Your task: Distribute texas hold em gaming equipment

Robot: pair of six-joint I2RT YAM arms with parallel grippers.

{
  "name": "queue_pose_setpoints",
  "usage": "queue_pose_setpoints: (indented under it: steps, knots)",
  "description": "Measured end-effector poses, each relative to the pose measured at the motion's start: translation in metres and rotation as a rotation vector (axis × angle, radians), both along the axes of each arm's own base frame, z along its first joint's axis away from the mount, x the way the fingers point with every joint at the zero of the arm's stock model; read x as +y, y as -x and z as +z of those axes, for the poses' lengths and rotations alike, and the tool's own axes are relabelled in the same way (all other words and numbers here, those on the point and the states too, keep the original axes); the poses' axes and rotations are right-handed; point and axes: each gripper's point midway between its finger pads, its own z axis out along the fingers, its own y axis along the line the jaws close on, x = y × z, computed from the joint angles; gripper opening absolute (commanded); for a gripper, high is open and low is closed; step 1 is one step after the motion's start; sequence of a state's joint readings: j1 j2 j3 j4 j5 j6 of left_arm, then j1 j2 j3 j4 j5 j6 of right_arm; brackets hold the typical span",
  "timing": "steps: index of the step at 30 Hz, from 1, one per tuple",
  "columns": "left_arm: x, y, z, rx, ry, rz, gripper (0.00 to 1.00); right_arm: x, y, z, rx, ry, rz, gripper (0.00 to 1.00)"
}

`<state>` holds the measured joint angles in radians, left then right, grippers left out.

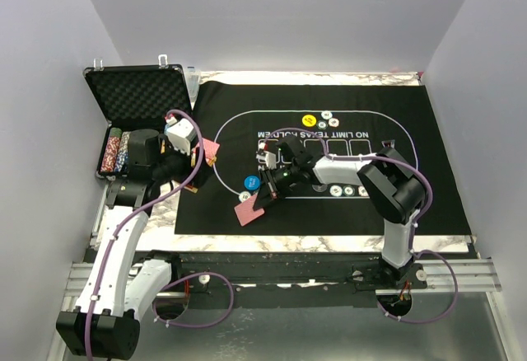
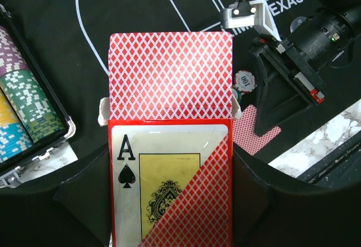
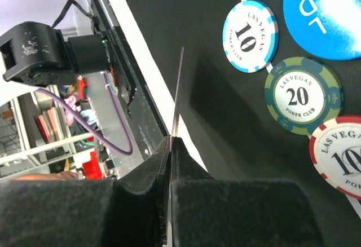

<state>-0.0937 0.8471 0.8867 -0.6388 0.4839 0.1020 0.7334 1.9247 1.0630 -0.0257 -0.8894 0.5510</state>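
Playing card (image 3: 177,89), seen edge-on, was pinched between the right gripper's (image 3: 171,141) pressed-together fingers, low over the felt mat (image 3: 214,117) near its front edge. Just beside lay three chips (image 3: 304,96) and a blue button disc (image 3: 327,16). The left gripper (image 2: 169,224) clamped the card box (image 2: 169,162), deck (image 2: 169,72) protruding. Stacked chips (image 2: 28,106) sat in the case (image 2: 63,127); distribution looked only partly done.
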Motion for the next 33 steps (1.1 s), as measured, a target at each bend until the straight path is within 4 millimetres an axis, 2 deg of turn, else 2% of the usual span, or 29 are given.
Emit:
queue_pose_setpoints:
  steps: [5,6,7,14,19,22,25,28,30,31,33]
  knots:
    - [0.000,0.004,-0.006,0.014,-0.001,-0.001,0.00,0.003,0.000,-0.011,0.001,0.036,-0.022,0.10]
    - [0.000,0.005,-0.007,0.017,-0.001,-0.001,0.00,0.002,-0.001,-0.014,0.002,0.045,-0.026,0.15]
    - [0.000,0.006,-0.007,0.018,-0.002,-0.002,0.00,0.001,-0.001,-0.018,0.003,0.058,-0.032,0.25]
    - [0.001,0.010,-0.008,0.013,-0.006,-0.006,0.00,-0.007,-0.004,-0.031,-0.012,0.152,-0.048,0.44]
    - [-0.001,0.015,-0.012,0.020,-0.014,-0.040,0.00,-0.013,-0.004,-0.026,-0.033,0.195,-0.028,0.62]
    - [-0.003,0.021,-0.018,0.018,-0.028,-0.080,0.00,-0.025,-0.003,-0.021,-0.035,0.218,-0.018,0.70]
    - [-0.004,0.025,-0.021,0.013,-0.046,-0.118,0.00,-0.038,-0.006,-0.010,-0.041,0.230,-0.015,0.75]
    - [-0.006,0.028,-0.023,0.001,-0.065,-0.160,0.00,-0.048,-0.018,0.010,-0.063,0.204,-0.022,0.81]
    - [-0.009,0.032,-0.024,-0.008,-0.082,-0.202,0.00,-0.048,-0.029,0.033,-0.101,0.157,-0.026,0.90]
    - [-0.012,0.034,-0.025,-0.014,-0.092,-0.229,0.00,-0.048,-0.037,0.047,-0.129,0.128,-0.033,0.99]
    - [-0.018,0.038,-0.026,-0.025,-0.109,-0.283,0.00,-0.042,-0.048,0.079,-0.186,0.056,-0.039,1.00]
